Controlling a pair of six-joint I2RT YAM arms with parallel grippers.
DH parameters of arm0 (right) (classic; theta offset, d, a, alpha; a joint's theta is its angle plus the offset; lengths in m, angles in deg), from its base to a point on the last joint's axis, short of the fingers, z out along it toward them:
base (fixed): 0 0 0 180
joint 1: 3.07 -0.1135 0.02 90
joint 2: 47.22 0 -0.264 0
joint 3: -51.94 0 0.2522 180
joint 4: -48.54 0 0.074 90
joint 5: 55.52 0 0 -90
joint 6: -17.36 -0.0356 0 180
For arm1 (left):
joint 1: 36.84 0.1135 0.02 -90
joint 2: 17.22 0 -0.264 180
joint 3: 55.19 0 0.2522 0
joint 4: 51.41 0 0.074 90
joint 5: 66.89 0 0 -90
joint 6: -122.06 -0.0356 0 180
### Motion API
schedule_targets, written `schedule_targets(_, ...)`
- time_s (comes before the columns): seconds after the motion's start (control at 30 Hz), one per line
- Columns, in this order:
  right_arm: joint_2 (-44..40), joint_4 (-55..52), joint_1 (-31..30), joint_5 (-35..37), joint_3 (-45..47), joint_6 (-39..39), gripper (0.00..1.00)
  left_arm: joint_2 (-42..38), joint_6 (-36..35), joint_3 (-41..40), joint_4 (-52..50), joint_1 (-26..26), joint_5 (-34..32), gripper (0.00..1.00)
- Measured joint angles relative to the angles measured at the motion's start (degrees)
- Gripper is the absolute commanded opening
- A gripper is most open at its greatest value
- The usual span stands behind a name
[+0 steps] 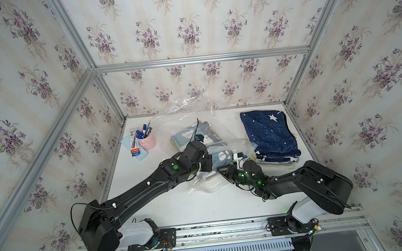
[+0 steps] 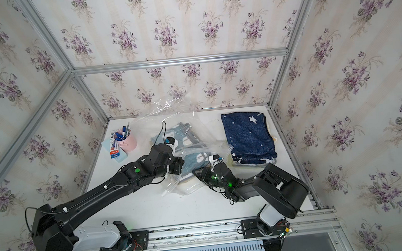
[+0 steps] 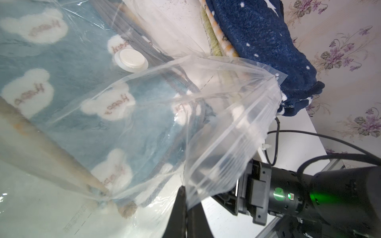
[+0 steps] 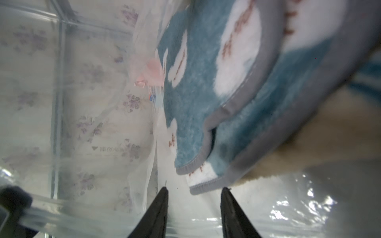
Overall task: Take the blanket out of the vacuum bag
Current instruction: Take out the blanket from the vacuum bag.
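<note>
Left end effector (image 3: 184,191) is pinching the vacuum bag (image 3: 226,127) by its zip-seal mouth — holding it open on the worktop (image 1: 177,207) — while the right end effector (image 4: 194,190) is reaching inside, jaws parted and empty, just short of a corner of the blanket (image 4: 198,107).

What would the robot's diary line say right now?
left pincer: shut on vacuum bag | right pincer: open, near blanket | blanket: in bag
</note>
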Motion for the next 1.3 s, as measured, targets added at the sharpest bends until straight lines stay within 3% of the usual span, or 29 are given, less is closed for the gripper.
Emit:
schedule_targets(0.2, 3.5, 2.2, 0.0, 4.0, -0.8, -3.6, 0.43, -1.2, -1.1, -1.0, -0.2, 0.0, 0.3, 0.00)
schedule_targets(0.53, 4.5, -0.2, -0.4, 4.8, -2.9, -5.7, 0.46, -2.4, -1.3, -1.9, -0.2, 0.0, 0.6, 0.00)
schedule_targets(0.67, 7.0, 2.1, -0.5, 4.3, -3.5, -5.9, 0.38, -2.3, -1.2, -2.1, -0.2, 0.0, 1.0, 0.00)
schedule_targets(1.03, 2.7, -5.5, -0.8, -0.7, -13.9, -0.3, 0.38, -2.8, -1.1, -1.8, -0.4, 0.0, 0.7, 0.00)
schedule_targets(1.3, 2.8, -6.0, -0.8, -1.6, -8.3, -0.6, 0.40, -2.6, -1.0, -1.9, -0.4, 0.0, 0.7, 0.00)
